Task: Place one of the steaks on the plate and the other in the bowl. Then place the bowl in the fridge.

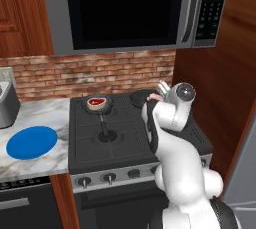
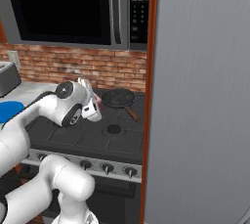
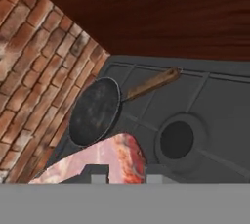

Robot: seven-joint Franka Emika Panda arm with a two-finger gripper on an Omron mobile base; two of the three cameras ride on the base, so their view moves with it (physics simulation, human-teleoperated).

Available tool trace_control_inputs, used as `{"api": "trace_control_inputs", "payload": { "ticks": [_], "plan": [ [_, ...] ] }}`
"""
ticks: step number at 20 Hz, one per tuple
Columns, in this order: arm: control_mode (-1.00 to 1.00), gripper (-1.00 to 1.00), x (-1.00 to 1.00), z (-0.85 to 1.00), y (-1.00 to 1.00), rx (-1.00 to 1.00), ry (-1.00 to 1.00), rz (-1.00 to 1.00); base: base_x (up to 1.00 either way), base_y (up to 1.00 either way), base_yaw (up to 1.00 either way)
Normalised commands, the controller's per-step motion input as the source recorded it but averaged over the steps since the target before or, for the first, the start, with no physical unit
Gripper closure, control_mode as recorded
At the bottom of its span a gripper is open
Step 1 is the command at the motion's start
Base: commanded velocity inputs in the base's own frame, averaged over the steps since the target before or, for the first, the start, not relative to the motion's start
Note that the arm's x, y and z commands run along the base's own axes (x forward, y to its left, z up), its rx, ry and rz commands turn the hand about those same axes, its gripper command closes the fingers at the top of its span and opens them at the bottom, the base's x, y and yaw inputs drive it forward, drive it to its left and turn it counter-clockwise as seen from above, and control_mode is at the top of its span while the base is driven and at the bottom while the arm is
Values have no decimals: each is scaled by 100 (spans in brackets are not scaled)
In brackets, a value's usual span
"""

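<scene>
Fingers clenched on the pale pink steak [image 3: 105, 162] and lifted clear of the empty frying pan [image 3: 95, 110] at the stove's far right, the gripper [image 1: 159, 94] has the blue plate [image 1: 31, 142] well off to its left, on the marble counter [image 1: 37, 113].

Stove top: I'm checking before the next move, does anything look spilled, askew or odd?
Nothing spilled or damaged. The dark red steak lies in the left black frying pan; the right black frying pan is empty, since the gripper holds the pale pink steak lifted above the stove.
</scene>
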Motion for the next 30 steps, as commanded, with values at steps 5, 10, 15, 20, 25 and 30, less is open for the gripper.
{"api": "trace_control_inputs", "payload": {
  "ticks": [5,10,15,20,25,30],
  "plan": [
    [-100,100,-31,54,-12,8,39,3,0,0,0],
    [-100,100,-56,-16,0,-2,9,3,0,0,0],
    [-100,100,-51,-32,0,-2,2,10,0,0,0],
    [-100,100,-19,-6,0,0,-12,4,0,0,0],
    [-100,100,0,0,0,0,-1,0,0,0,0],
    [-100,100,0,0,0,0,0,0,0,0,0]
  ]
}}
